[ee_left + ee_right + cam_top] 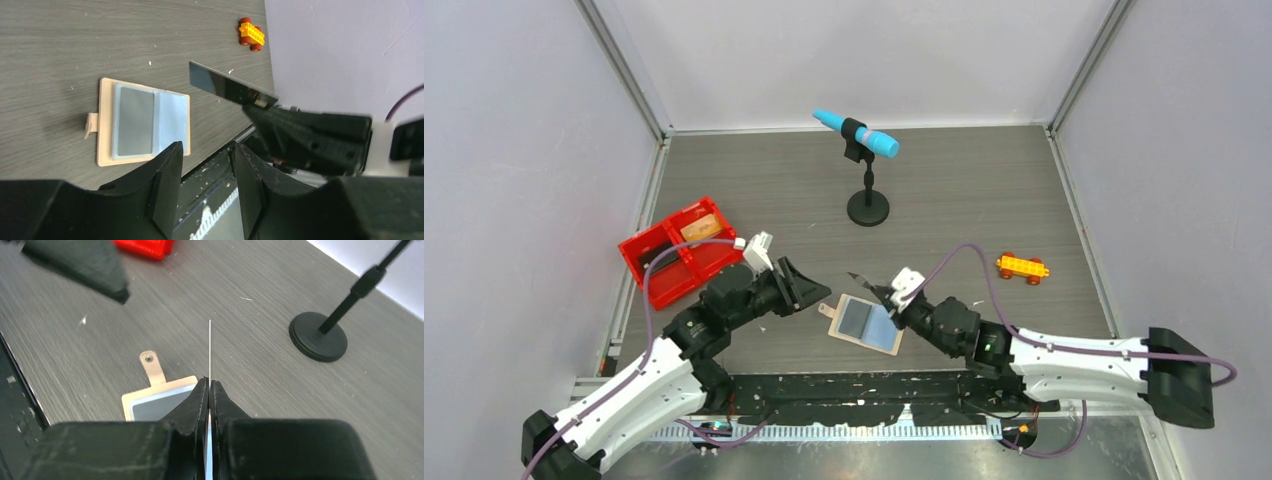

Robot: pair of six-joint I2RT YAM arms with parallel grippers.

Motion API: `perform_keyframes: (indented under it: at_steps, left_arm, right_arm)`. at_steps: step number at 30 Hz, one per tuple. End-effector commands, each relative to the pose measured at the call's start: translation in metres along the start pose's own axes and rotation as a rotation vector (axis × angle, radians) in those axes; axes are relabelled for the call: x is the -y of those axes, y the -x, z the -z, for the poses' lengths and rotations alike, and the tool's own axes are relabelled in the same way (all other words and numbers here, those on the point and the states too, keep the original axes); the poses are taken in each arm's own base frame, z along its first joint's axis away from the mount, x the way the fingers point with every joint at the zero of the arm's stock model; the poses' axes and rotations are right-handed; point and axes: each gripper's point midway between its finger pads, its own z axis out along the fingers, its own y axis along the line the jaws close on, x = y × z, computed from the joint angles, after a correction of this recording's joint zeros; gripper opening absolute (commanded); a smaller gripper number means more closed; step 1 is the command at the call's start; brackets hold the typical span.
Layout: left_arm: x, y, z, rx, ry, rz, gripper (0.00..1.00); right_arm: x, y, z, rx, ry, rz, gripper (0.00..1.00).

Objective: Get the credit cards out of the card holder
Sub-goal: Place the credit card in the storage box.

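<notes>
while the card holder [866,323] lies spread open and flat on the table [964,190] between the two arms, near the front edge, its blue-grey sleeves face up and its small tab points to the left. just above its far right corner the right gripper [886,297] is pinched tight on a dark card [859,277], held clear of the holder in the air. the right wrist view shows that card edge-on, as a thin pale line [210,350] rising from between the closed fingertips, while the left wrist view shows its broad dark face [225,86] tilted over the wood. the left gripper [809,290] hovers just left of the holder, its fingers [165,185] parted with nothing between them. only the top view shows a tan-orange card [702,228] lying in the far compartment of the red tray [656,262] at the left. a toy car [1022,266] sits well apart at the right, and a blue microphone [859,135] stands on a black stand near the back. the table is grey wood-grain, flecked with pale specks, enclosed by plain lavender-grey walls [524,150].
</notes>
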Motion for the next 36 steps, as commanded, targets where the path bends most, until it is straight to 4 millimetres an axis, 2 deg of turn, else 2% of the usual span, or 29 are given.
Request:
perform_keyframes:
  at_steps: [1, 6, 10, 11, 12, 13, 19, 25, 28, 36]
  left_arm:
    - [0.002, 0.005, 0.006, 0.017, -0.02, -0.161, 0.45]
    - [0.009, -0.001, 0.008, -0.028, -0.056, -0.222, 0.45]
    - [0.021, -0.005, 0.009, -0.07, -0.112, -0.296, 0.45]
    - [0.024, -0.005, 0.009, -0.083, -0.125, -0.327, 0.45]
    - [0.027, -0.006, 0.01, -0.099, -0.135, -0.357, 0.45]
    - [0.031, -0.007, 0.011, -0.117, -0.148, -0.388, 0.45]
    - [0.063, -0.018, 0.025, -0.293, -0.257, -0.564, 0.46]
    - [0.094, -0.034, 0.036, -0.434, -0.432, -0.602, 0.46]
    - [0.098, -0.044, 0.039, -0.495, -0.473, -0.595, 0.46]
    - [0.083, -0.057, 0.033, -0.56, -0.417, -0.611, 0.46]
  right_arm:
    - [0.014, 0.006, 0.005, 0.018, -0.009, -0.323, 0.05]
    - [0.02, 0.019, 0.017, 0.065, 0.044, -0.479, 0.05]
    - [0.015, 0.026, 0.026, 0.076, 0.12, -0.468, 0.05]
    - [0.006, 0.024, 0.029, 0.044, 0.179, -0.445, 0.05]
    - [0.006, 0.03, 0.03, 0.045, 0.2, -0.403, 0.05]
    - [-0.004, 0.023, 0.034, -0.005, 0.255, -0.382, 0.05]
    - [-0.043, 0.02, 0.053, -0.134, 0.545, -0.266, 0.05]
    - [-0.06, 0.034, 0.057, -0.178, 0.694, -0.267, 0.05]
    - [-0.063, 0.045, 0.052, -0.187, 0.723, -0.315, 0.06]
    - [-0.074, 0.059, 0.047, -0.209, 0.825, -0.429, 0.05]
